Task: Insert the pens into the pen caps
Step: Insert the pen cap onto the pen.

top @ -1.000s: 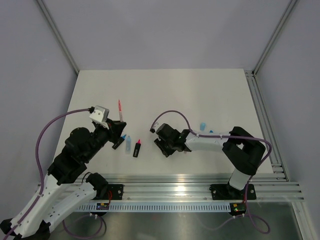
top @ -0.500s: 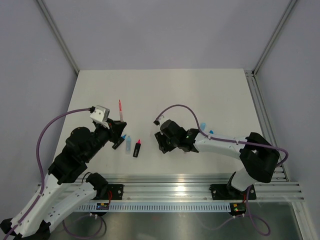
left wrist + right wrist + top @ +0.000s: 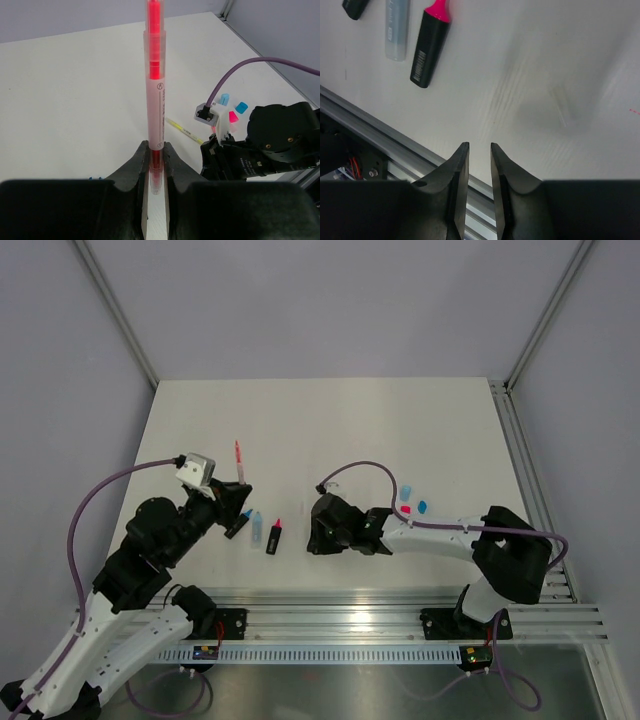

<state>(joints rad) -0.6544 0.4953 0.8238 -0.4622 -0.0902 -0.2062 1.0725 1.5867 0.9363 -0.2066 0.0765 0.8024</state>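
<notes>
Two arms: both show from above, and I take the views in turn.
Top view, left fingers (image 3: pixel 243 492): clamped on the lower end of the red-pink pen (image 3: pixel 239 462), which points toward the far side of the bench (image 3: pixel 400 420).
Top view, right fingers (image 3: pixel 313 538): low over the bench near its front edge, just right of the pink-tipped black marker (image 3: pixel 273 537).
Top view, loose pens: the pale-blue pen (image 3: pixel 256 529) lies just left of that marker, and I see a second black marker (image 3: pixel 235 528) beyond it, close by the left fingers.
Top view, caps: the light-blue cap (image 3: pixel 407 490), pink cap (image 3: pixel 406 509) and blue cap (image 3: pixel 422 505) sit close together beside the right forearm.
Left wrist, grip: the red-pink pen stands upright, pinched tight at its base.
Left wrist, beyond: a thin yellow pen (image 3: pixel 184 131) lies flat on the bench; the three caps sit further right, near the right arm.
Right wrist, fingers: slightly parted, a narrow gap and nothing in it, only bare bench below.
Right wrist, upper left: I make out the pink-tipped marker, the pale-blue pen and a corner of the other black marker, all well clear of the fingers.
Right wrist, lower left: the aluminium rail (image 3: pixel 380 145) along the bench edge.
</notes>
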